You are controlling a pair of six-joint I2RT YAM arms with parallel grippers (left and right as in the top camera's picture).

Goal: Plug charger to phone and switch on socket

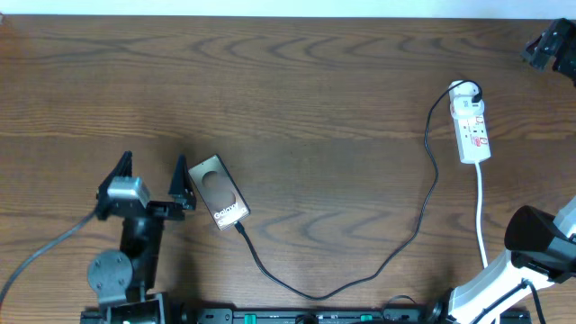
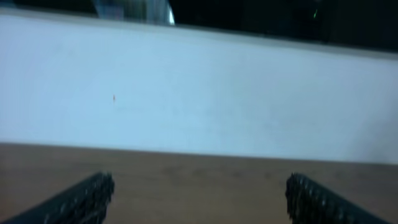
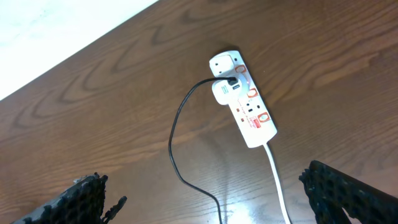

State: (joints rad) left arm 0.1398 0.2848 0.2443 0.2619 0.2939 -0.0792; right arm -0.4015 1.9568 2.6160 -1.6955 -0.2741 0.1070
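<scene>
Left claw (image 1: 153, 162) gapes empty beside the brownish slab phone (image 1: 217, 191), thin black charger cable (image 1: 360, 270) seemingly plugged in; my right claw (image 3: 204, 175), wide too, overlooks the white power-strip socket (image 3: 245, 106), ready for switching on.

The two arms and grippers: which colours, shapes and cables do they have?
The left arm is black, with a grey block at the wrist, a round grey joint and a grey cable trailing away. The right arm has a white link and a rounded black joint. Both the left gripper and right gripper have black, finely ribbed fingers.
</scene>
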